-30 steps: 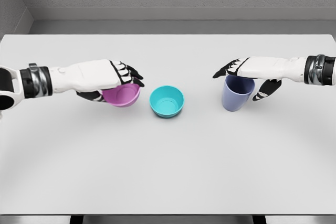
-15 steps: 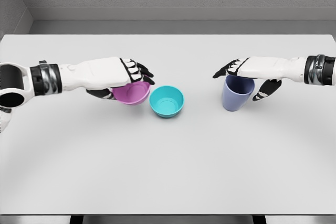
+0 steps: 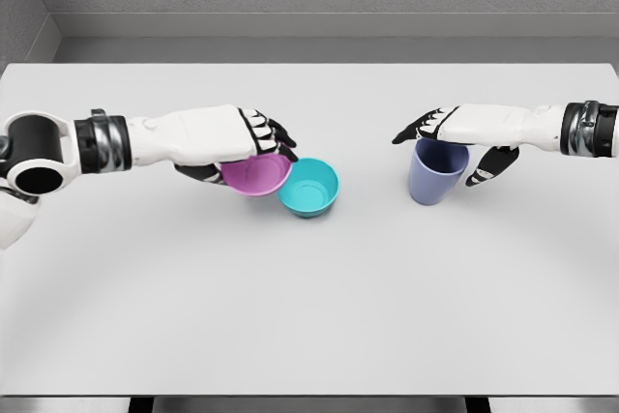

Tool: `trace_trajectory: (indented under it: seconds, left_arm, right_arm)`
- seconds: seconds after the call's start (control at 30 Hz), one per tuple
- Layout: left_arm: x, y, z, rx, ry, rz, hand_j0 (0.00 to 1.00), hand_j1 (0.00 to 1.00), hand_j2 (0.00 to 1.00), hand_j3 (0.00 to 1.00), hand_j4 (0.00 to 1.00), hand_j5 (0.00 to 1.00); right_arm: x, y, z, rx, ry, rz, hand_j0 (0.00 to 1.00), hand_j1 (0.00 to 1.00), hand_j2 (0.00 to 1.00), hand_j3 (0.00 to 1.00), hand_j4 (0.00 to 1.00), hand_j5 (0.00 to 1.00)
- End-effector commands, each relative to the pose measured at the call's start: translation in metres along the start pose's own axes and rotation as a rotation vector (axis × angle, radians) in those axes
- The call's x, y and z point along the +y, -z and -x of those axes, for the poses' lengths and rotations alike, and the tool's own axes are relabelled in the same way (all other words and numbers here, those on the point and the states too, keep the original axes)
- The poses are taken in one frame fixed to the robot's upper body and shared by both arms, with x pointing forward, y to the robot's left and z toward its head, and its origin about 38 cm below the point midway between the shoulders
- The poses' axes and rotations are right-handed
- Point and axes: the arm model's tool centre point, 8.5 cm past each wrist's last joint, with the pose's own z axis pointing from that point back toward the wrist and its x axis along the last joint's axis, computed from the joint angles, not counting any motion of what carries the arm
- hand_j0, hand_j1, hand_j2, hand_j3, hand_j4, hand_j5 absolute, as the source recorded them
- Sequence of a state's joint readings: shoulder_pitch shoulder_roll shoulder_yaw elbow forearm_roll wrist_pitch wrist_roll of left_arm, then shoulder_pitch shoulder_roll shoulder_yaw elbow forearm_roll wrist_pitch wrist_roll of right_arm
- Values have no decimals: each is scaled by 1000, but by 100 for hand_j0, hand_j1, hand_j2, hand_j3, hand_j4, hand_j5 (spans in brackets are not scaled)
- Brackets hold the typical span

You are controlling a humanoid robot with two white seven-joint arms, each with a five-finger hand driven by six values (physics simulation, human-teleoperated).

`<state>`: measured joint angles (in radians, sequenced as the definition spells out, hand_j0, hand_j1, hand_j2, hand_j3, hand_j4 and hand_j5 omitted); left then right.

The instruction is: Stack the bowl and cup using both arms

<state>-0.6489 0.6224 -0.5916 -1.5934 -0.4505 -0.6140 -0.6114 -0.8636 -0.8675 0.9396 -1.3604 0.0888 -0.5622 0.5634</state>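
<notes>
My left hand (image 3: 253, 149) is shut on a pink bowl (image 3: 257, 175), holding it by the rim just above the table. The pink bowl overlaps the left edge of a teal bowl (image 3: 313, 187) that sits upright on the white table (image 3: 309, 287). Over to the right stands a blue-violet cup (image 3: 435, 171), slightly tilted. My right hand (image 3: 447, 138) lies over its rim, fingers stretched across the top and thumb down its right side, gripping it.
A grey wall runs behind the table's far edge (image 3: 309, 65). Between the teal bowl and the cup lies a stretch of bare tabletop.
My left hand has carried the pink bowl to the right, from clear of the teal bowl to overlapping its left rim. The right hand and cup have not moved.
</notes>
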Motion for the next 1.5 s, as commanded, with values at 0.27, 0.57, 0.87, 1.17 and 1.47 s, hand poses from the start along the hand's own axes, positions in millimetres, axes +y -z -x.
trace_trajectory:
  seconds: [0.27, 0.57, 0.87, 1.17, 1.47]
  left_arm:
    - [-1, 18, -2, -16, -10, -2, 76, 76, 76, 76, 76, 76]
    - [0, 30, -3, -31, -28, -22, 76, 76, 76, 76, 76, 76]
    - [0, 36, 5, -20, -50, -26, 76, 76, 76, 76, 76, 76]
    - [-5, 47, 6, -17, -76, -32, 100, 100, 100, 100, 100, 100]
    - [-1, 32, 14, -2, -97, -53, 100, 100, 100, 100, 100, 100]
  right_arm:
    - [-1, 0, -1, -3, 4, 5, 100, 100, 100, 100, 100, 100]
    - [-1, 0, 0, -1, 5, 5, 100, 100, 100, 100, 100, 100]
    - [-1, 0, 0, -1, 5, 5, 100, 100, 100, 100, 100, 100]
    - [-1, 0, 0, -1, 5, 5, 100, 100, 100, 100, 100, 100]
    - [-4, -7, 2, 12, -2, 10, 100, 100, 100, 100, 100, 100]
